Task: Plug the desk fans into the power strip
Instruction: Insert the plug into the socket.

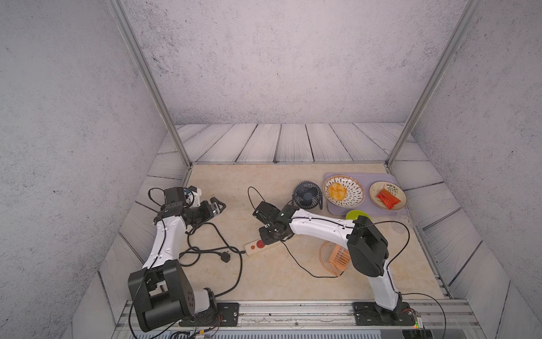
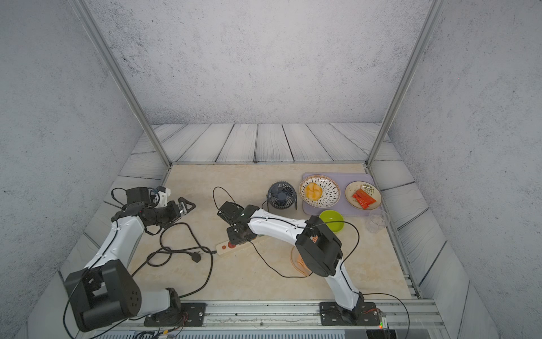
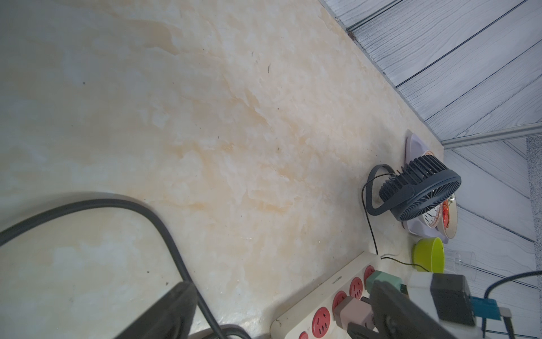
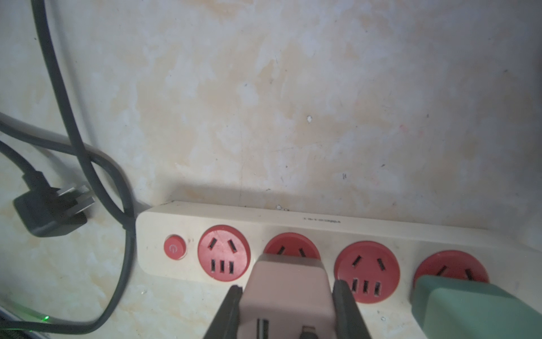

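The power strip [image 1: 254, 246] lies flat on the worktop [image 1: 264, 278], slightly toward 8 o'clock from the worktop's centre in both top views. Its length runs from 8 o'clock up to 2 o'clock. From above only its button end shows, and the rest sits under the right arm's wrist.

In the right wrist view four red sockets follow a small red-orange button [image 4: 175, 248] in a row. The right claw [image 4: 286, 296] is clenched on a pink adapter [image 4: 289, 276], with a dark finger [image 4: 230, 314] pressed to each side. The pink adapter stands over the second socket from the button and covers its lower half; whether its pins are seated cannot be told. A green adapter [image 4: 469, 305] covers part of the fourth socket.

The strip's black cord [image 4: 128, 252] leaves the button end and curls away toward 9 o'clock, where its loose plug [image 4: 50, 210] lies on the worktop.

The desk fan [image 1: 307, 195] stands upright between 1 and 2 o'clock from the button end. It is just beside a lilac tray [image 1: 366, 178] at its 3 o'clock. A green bowl [image 2: 331, 220] sits at the fan's 4 o'clock.

The left claw [image 1: 220, 205] hangs released, jaws spread wide and grasping nothing. It is at 11 o'clock from the button end, well apart from the strip.
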Controlling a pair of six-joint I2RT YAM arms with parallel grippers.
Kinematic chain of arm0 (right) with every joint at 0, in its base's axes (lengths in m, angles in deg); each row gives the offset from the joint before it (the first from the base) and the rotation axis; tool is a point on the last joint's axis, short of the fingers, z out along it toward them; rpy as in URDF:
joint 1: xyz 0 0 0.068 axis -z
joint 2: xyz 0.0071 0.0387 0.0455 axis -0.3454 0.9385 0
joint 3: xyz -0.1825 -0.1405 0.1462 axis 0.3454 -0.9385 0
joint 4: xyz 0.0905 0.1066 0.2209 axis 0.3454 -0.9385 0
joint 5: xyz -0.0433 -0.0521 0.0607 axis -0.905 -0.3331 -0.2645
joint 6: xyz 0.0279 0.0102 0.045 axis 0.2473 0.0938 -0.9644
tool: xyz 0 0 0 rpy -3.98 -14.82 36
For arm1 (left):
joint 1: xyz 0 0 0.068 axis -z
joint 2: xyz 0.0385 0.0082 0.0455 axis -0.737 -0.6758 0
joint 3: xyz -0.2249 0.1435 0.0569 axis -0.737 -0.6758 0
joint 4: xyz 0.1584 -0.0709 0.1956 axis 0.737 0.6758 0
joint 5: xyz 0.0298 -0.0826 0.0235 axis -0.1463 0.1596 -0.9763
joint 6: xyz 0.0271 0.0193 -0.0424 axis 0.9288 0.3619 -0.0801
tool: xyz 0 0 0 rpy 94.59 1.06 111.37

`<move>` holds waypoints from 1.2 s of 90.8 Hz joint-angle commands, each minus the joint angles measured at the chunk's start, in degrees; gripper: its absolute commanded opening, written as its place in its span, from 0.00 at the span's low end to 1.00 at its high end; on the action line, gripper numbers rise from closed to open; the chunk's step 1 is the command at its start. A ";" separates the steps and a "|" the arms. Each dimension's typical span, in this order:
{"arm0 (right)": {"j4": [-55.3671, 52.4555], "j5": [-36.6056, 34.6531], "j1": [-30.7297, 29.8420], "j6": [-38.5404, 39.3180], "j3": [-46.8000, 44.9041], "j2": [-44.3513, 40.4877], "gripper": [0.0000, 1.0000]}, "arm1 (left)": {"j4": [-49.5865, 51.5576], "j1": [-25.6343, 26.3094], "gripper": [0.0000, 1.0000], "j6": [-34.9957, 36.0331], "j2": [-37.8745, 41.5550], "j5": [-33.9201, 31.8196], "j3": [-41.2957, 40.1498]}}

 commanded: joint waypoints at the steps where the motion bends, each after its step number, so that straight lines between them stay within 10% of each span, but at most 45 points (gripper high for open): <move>1: -5.32 10.56 -4.69 1.47 -5.88 8.66 0.32 | 0.52 -0.54 1.00 1.09 0.06 -0.33 1.33; 74: -8.92 2.51 -0.16 6.74 5.80 -0.65 0.68 | 2.32 -0.45 1.00 4.64 -0.08 -1.13 3.11; 109: -11.18 -1.23 1.97 10.86 9.61 -7.59 0.89 | -12.70 2.54 1.00 14.73 0.02 -5.62 -3.37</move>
